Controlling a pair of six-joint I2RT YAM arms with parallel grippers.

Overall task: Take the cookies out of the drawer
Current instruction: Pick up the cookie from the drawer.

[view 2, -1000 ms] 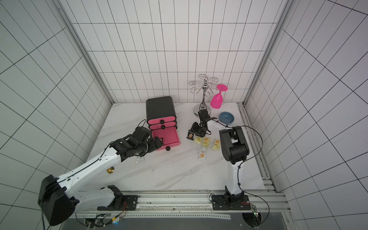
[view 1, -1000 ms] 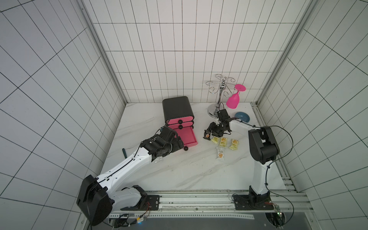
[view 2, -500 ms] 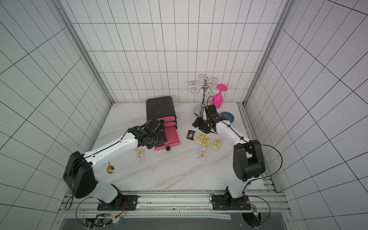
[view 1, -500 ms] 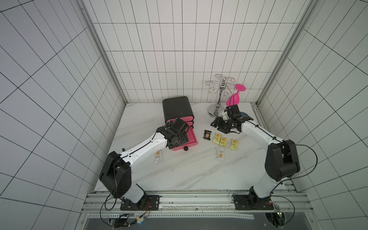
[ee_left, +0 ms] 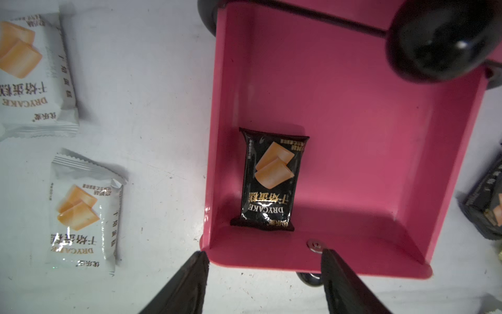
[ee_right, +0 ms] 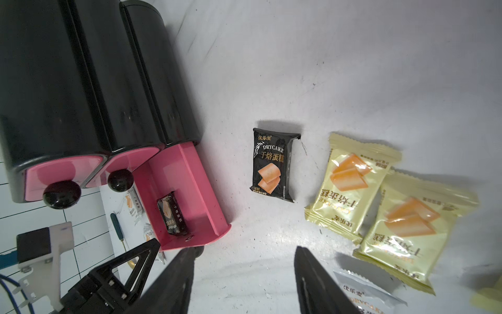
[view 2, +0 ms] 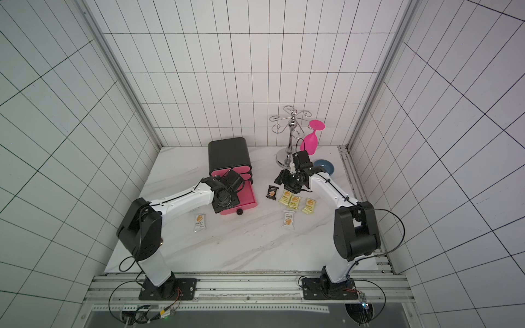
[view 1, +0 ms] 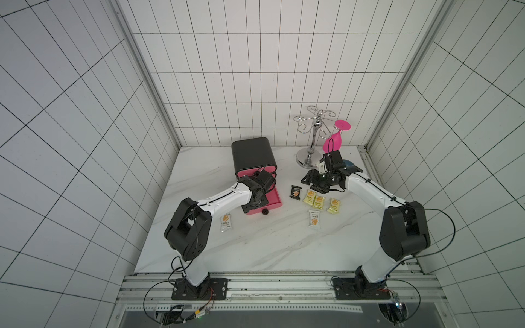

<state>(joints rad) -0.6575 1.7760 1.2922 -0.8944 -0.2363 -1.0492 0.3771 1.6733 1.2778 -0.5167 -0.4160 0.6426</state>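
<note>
Lying flat in the pulled-out pink drawer (ee_left: 353,122), close to its front wall, is one black cookie packet (ee_left: 269,179). My left gripper (ee_left: 264,254) hangs over that front wall, jaws apart and empty. Right of the drawer, a second black packet (ee_right: 274,165), three yellow packets (view 1: 318,201) and a white packet (view 1: 314,218) lie on the table (view 1: 255,250) near my right gripper (ee_right: 243,250), whose jaws are also apart and empty.

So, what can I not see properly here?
Open pink drawer: in both top views the left arm covers its inside.
Two closed drawers: fronts hide contents.
Spoon: in a top view only its gold end clears the left arm.
Black cookie packet: cut off at the left wrist view's edge.
</note>
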